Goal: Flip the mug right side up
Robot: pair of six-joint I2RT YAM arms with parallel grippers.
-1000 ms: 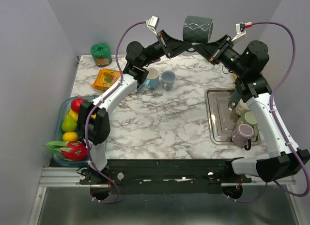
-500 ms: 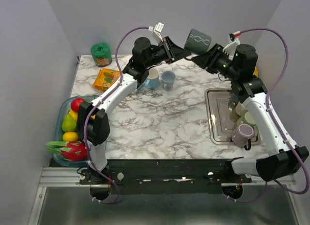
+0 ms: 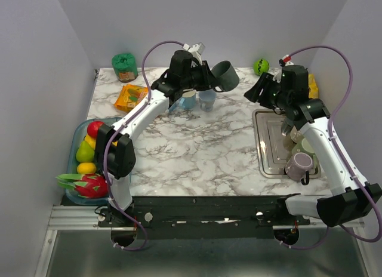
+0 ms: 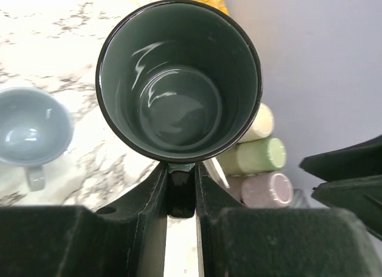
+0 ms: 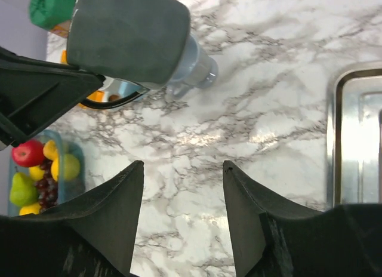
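Note:
The dark green mug [image 3: 225, 76] hangs in the air over the back of the table, tilted, with its mouth toward the left wrist camera. My left gripper [image 3: 210, 80] is shut on the mug's handle [image 4: 179, 190]; the jaws pinch it just under the rim of the mug [image 4: 179, 80]. My right gripper [image 3: 255, 89] stands open to the right of the mug, apart from it, with only marble between its fingers [image 5: 122, 205]. The right wrist view shows the mug [image 5: 128, 35] from outside at the upper left, with the right gripper [image 5: 183, 166] below it.
Two pale blue mugs [image 3: 188, 98] [image 3: 207, 99] stand under the held mug. A metal tray [image 3: 265, 151] at the right holds a pink mug [image 3: 298, 165] and a green one [image 3: 307, 147]. A fruit bin [image 3: 79, 139] sits at the left edge, a green ball [image 3: 260, 66] at the back.
My right gripper opened, let go of the mug and moved down, clear of it. The left arm lowered the mug and turned it, still holding its handle.

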